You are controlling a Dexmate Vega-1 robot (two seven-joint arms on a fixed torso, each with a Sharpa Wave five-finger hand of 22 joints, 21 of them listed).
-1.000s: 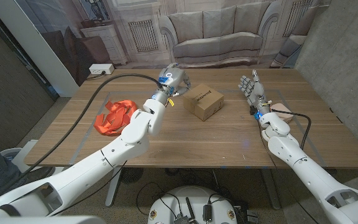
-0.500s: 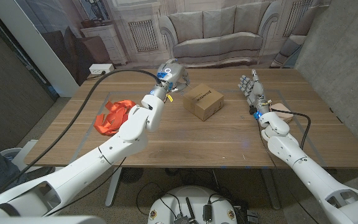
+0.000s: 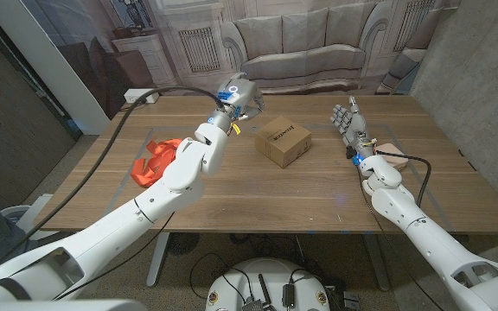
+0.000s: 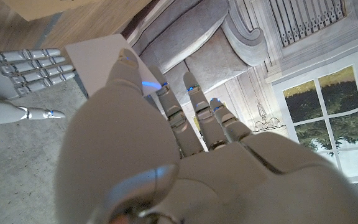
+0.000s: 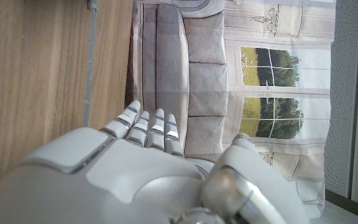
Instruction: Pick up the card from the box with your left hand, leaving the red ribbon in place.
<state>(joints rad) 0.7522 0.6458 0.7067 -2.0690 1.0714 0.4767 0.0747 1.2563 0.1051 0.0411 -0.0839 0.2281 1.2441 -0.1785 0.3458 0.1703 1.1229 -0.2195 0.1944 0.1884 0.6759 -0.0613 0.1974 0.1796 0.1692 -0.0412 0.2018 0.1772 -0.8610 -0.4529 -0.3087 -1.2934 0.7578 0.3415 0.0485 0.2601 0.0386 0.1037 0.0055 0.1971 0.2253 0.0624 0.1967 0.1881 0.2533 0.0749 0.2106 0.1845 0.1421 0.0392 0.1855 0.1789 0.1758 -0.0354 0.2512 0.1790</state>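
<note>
Card (image 4: pixel 107 62) pinched in left hand (image 3: pixel 237 97), lifted near table's far edge beside box (image 3: pixel 284 141). Could slip from thin grip. Right hand (image 3: pixel 350 122) open, idle. Ribbon (image 3: pixel 156 161) near left edge.

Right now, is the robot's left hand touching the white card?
Touching. In the left wrist view the left hand pinches the white card: the thumb lies across its face and the fingers close behind it.

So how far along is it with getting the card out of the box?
Done: the left hand holds a white card, lifted beside the cardboard box. In hand: carrying it. The red ribbon lies on the table, apart from the box. The right hand waits open. Left: little, perhaps setting the card down.
</note>
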